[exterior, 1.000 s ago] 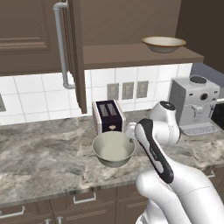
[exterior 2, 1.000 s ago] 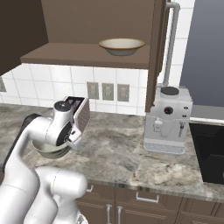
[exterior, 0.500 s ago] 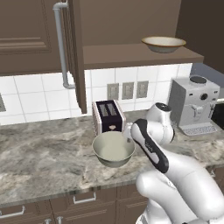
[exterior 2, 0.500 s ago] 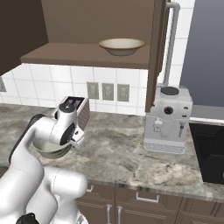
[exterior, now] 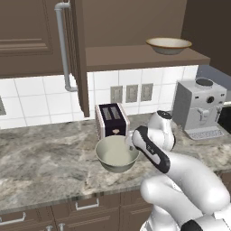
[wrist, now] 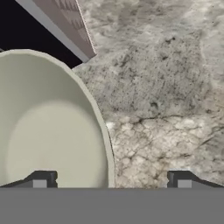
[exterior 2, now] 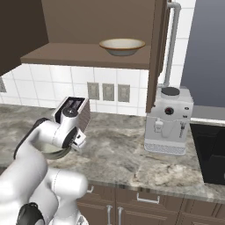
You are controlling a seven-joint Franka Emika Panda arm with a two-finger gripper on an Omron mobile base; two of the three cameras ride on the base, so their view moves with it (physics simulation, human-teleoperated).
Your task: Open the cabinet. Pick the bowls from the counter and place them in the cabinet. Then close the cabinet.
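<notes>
The cabinet [exterior: 135,27] stands open, its door [exterior: 79,54] swung toward me with a silver bar handle [exterior: 62,45]. On its shelf sits the cream bowl with the orange-yellow rim [exterior: 168,45] [exterior 2: 122,45]. The plain greyish-cream bowl [exterior: 116,153] [wrist: 48,127] rests on the counter [exterior: 45,167] in front of a toaster [exterior: 110,119]. My gripper [exterior: 129,141] [wrist: 111,180] is open at this bowl's right side. In the hand view the rim runs between the two fingertips [wrist: 41,179], one inside the bowl and one outside over the stone. In the right base view my arm hides most of the plain bowl [exterior 2: 52,151].
A silver coffee machine [exterior: 198,108] [exterior 2: 169,118] stands on the counter to the right. The toaster [exterior 2: 72,110] is close behind the bowl. The cabinet's right door [exterior 2: 158,52] juts out above the coffee machine. A black recess [exterior 2: 211,154] lies at the far right. Drawers [exterior: 85,205] run below the counter.
My hand has shifted left, closer to the plain bowl's right rim. The jaws have stayed open and neither bowl has moved.
</notes>
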